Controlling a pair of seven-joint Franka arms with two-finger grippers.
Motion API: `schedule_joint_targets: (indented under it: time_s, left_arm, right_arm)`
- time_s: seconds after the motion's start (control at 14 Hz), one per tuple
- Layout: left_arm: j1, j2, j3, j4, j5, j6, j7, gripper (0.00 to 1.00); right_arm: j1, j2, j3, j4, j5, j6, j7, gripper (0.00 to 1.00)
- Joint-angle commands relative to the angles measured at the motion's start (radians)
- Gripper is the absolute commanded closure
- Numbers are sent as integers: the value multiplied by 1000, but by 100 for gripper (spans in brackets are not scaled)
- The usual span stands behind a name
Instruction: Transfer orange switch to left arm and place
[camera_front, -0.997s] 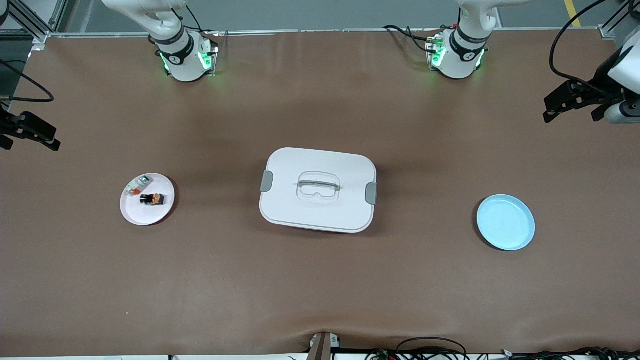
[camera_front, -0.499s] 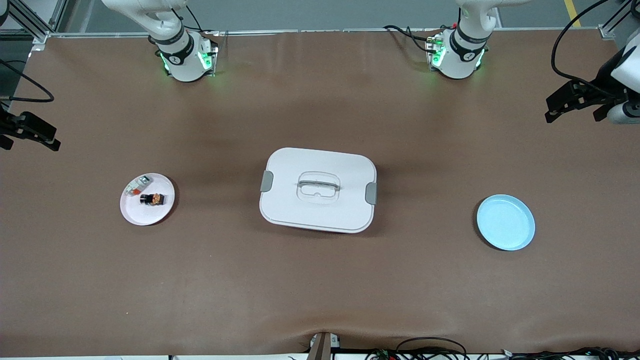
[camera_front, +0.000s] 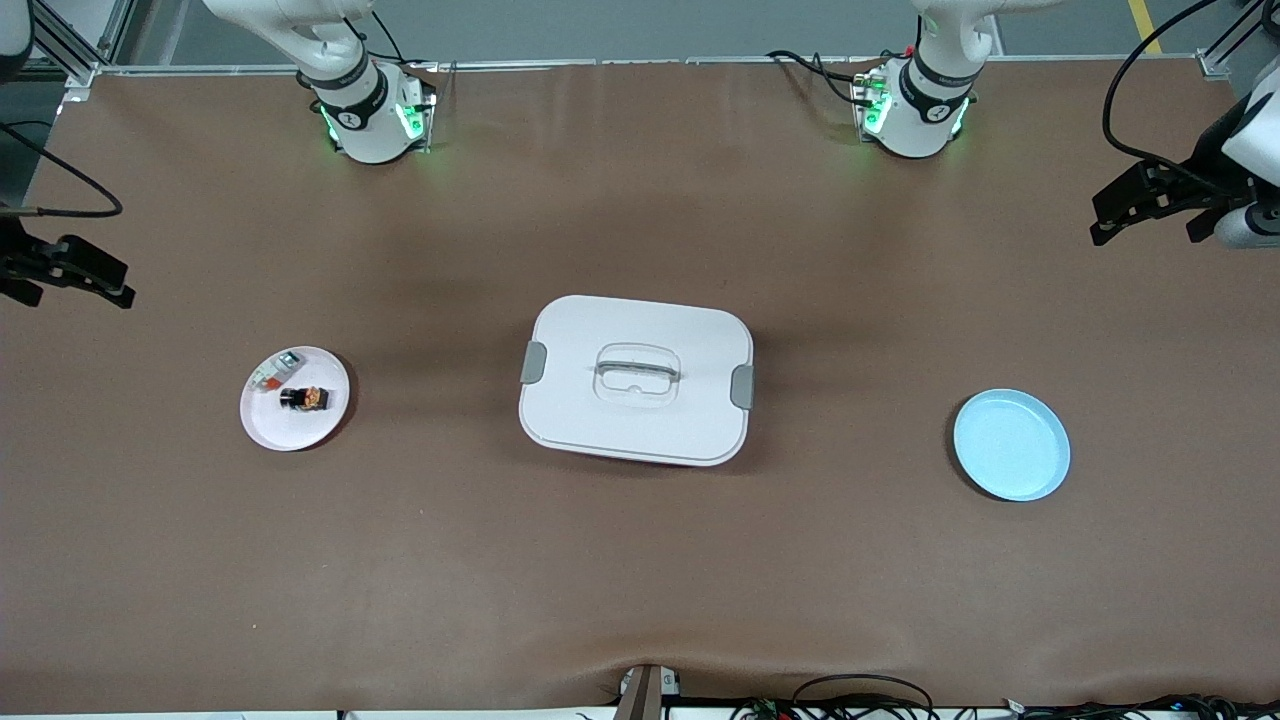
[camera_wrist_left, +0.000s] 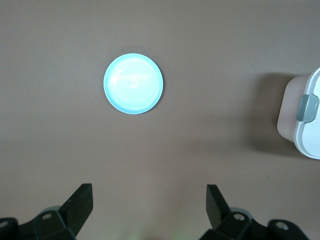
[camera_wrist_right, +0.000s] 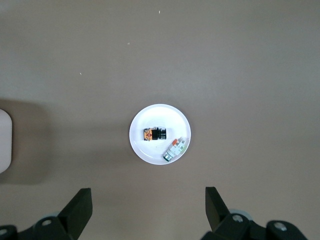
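Note:
The orange switch (camera_front: 304, 398) lies on a small white plate (camera_front: 268, 424) toward the right arm's end of the table; it also shows in the right wrist view (camera_wrist_right: 154, 134). The white box (camera_front: 636, 378) stands at mid-table, lid on. My right gripper (camera_front: 80, 285) hangs open and empty over the table's edge at the right arm's end, high above the plate; its fingers (camera_wrist_right: 80, 205) are wide apart. My left gripper (camera_front: 1143, 225) hangs open and empty over the left arm's end; it also shows in the left wrist view (camera_wrist_left: 149, 200).
A small white-grey piece with a red mark (camera_front: 275, 371) lies on the same white plate beside the switch. An empty light-blue plate (camera_front: 1011, 444) sits toward the left arm's end. Cables run along the table's edge nearest the front camera.
My right gripper has shifted a little inward over the table and toward the white plate. The left gripper has barely moved. Nothing on the table has moved.

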Motion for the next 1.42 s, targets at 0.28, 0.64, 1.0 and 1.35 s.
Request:
schedule_joint_targets:
  time_s: [0.28,0.64,1.0,1.35]
  left_arm:
    - [0,-5,0,10,-2,-13,18,0]
    - [-5,9,-2,6,-2,-10,18,0]
    - [-6,10,-2,7,-2,-7,18,0]
    - [-6,10,-5,7,-2,-5,17,0]
  right_arm:
    - [1,86,0,-92,7,128,15,0]
    - [4,109,0,-250,9,326,119,0]
    - [-1,201,0,-269,10,426,122,0]
    - [-5,304,0,-270,9,470,102,0]
